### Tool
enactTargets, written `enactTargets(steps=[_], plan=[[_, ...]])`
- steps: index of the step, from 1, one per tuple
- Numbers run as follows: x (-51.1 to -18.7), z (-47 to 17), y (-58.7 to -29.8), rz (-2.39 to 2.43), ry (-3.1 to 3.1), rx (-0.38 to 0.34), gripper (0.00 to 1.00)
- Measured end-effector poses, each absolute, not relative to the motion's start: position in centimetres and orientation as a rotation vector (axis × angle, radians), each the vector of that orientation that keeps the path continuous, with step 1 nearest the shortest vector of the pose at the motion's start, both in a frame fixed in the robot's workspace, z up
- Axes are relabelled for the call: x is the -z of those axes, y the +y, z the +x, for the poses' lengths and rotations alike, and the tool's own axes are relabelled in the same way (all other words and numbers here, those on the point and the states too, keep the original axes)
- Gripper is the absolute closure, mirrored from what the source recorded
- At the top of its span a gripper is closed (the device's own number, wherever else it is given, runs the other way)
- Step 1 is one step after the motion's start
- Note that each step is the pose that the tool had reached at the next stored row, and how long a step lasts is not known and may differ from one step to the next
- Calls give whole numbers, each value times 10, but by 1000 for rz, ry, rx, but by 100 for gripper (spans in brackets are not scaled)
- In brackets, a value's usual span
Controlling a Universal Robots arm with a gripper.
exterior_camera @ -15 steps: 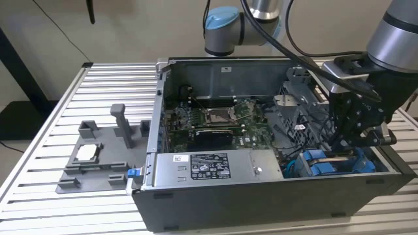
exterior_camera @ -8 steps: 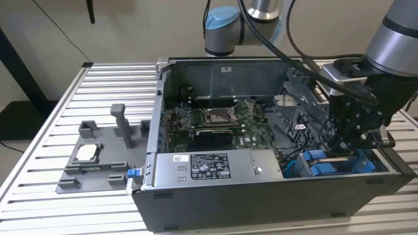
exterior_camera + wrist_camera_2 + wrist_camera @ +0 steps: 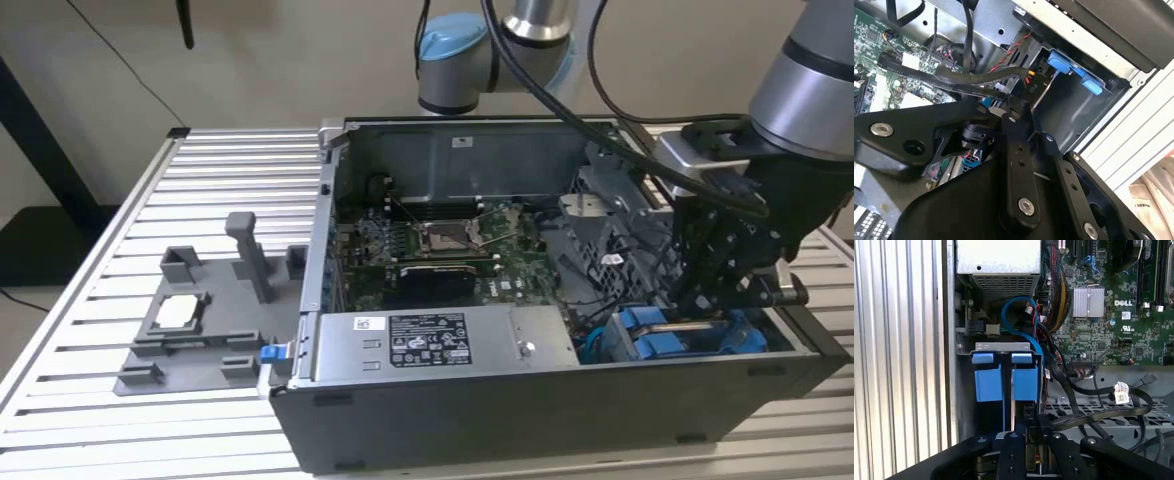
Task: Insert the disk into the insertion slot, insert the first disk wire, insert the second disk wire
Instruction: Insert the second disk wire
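Showing bright blue carrier tabs, the disk (image 3: 1004,385) upright in the insertion slot (image 3: 1003,346), gripper (image 3: 1026,432) clamped on a black wire connector (image 3: 1030,89)

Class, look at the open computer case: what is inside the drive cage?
Blue plastic carriers stand side by side inside the drive cage. Their lower ends are covered by the gripper.

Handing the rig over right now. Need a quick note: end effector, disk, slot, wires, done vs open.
The end effector is low inside the open grey computer case, at the dark grey sheet-metal drive cage; grip state unclear.
Disk: bright blue plastic carrier frames sit in the cage, so it looks inserted; the drive body is hidden.
Wires: a black cable connector lies at the end effector's tip; plugged or not, cannot tell.
Left: both wire insertions unconfirmed.
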State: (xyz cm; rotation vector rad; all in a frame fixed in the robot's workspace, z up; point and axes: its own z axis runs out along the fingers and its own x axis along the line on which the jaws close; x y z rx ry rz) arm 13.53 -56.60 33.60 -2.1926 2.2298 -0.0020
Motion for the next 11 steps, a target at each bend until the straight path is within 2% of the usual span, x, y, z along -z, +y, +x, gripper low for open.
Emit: enactTargets(steps=[11], plan=[[-356,135,-566,-2182,2257,-16,76]])
